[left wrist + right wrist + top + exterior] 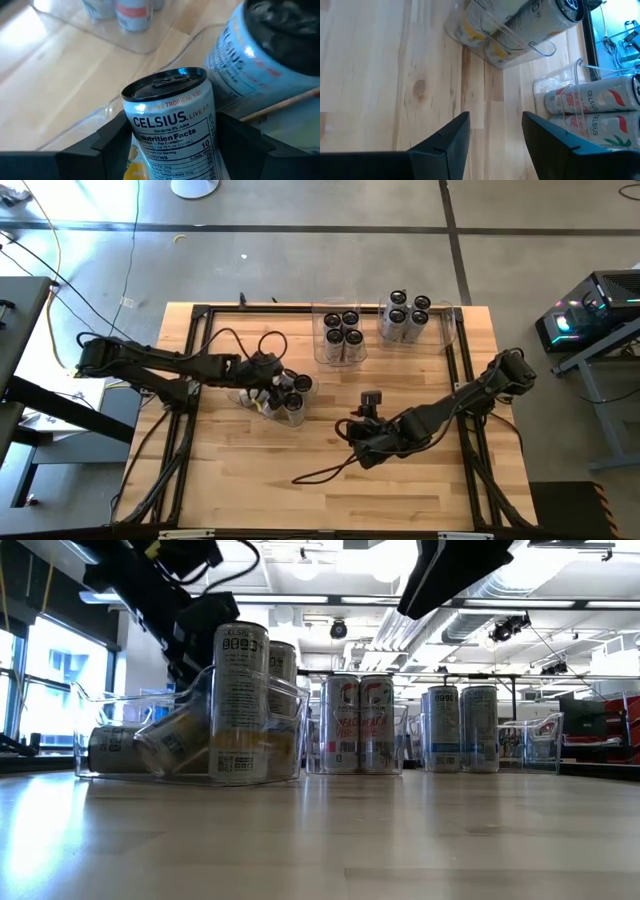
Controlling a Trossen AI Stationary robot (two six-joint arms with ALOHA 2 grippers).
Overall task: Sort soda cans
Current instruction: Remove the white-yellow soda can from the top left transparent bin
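Note:
Several silver-grey soda cans [285,392] sit in a clear bin [262,402] on the table's left half, some upright and some lying tilted [170,740]. My left gripper [268,372] reaches into this bin from the left and is shut on one can [170,120] with a white and yellow label. My right gripper [371,402] hovers open over bare wood at mid table [495,135] and holds nothing. Two more clear bins at the far edge hold upright cans [343,335] [405,318]. My left gripper pinches the can by its side wall [137,132], a little below the dark top, with one finger [112,137] on each side. The fingers come slanting down from above and from the table's left. Whether the can's bottom rests on the bin floor is hidden.
Another can [265,55] lies close beside the held one in the same bin. The far bins [360,725] [462,728] stand side by side near the table's far edge. Cables trail over the near middle of the table [320,470]. Bare wood lies at the table's near side.

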